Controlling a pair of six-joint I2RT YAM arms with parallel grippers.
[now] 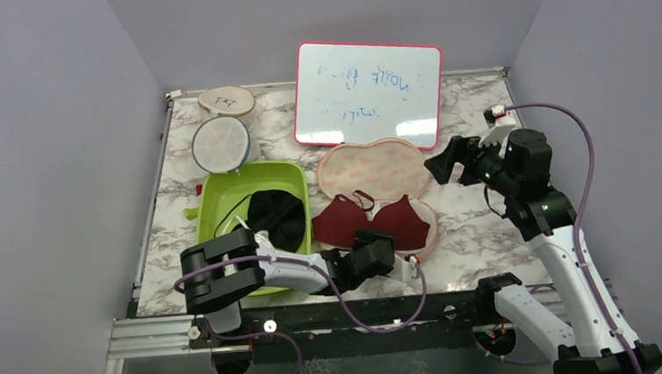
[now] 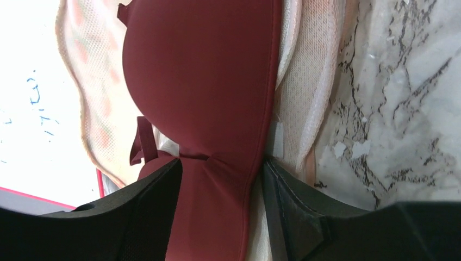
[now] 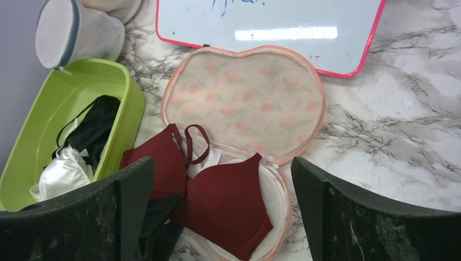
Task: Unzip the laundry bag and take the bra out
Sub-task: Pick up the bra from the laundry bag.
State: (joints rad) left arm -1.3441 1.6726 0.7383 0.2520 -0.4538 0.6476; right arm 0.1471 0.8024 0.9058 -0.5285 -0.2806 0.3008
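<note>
The laundry bag (image 1: 375, 168) lies open on the marble table, its peach leaf-printed flap folded back toward the whiteboard; it also shows in the right wrist view (image 3: 244, 103) and the left wrist view (image 2: 92, 109). The maroon bra (image 1: 374, 219) rests on the bag's white lower half, cups up (image 3: 228, 201). My left gripper (image 1: 376, 252) is at the bra's near edge, its jaws pressed on creased maroon fabric (image 2: 201, 81) at the gripper (image 2: 222, 168). My right gripper (image 1: 453, 163) hangs open and empty above the table, right of the bag (image 3: 217, 163).
A green tub (image 1: 222, 190) left of the bag holds a black garment (image 1: 277, 215) and a white cloth (image 3: 62, 174). A white mesh drum-shaped bag and a beige one (image 1: 226, 99) sit behind it. A pink-framed whiteboard (image 1: 369, 87) leans at the back.
</note>
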